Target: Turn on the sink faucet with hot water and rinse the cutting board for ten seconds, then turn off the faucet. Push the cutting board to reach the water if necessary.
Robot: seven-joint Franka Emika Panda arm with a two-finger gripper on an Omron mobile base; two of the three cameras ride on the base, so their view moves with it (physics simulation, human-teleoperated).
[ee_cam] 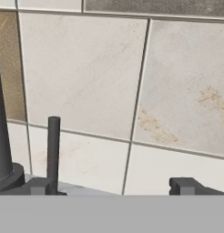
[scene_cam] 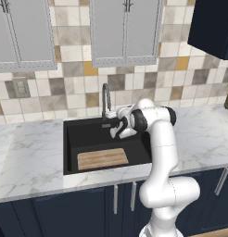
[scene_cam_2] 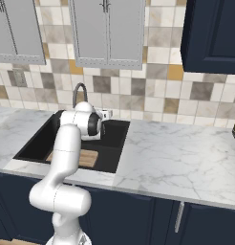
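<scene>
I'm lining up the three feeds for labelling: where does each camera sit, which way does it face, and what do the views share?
Left base view: behind the arm on its left, facing forward and down at the sink, faucet and cutting board; the arm rises from lower right.
Right base view: behind on its right, same counter; the arm rises from lower left, crossing part of the cutting board.
Hand view: on the hand, facing the wall tiles; the open tool frames the faucet lever.
Shared: both base views show sink, faucet and board.
</scene>
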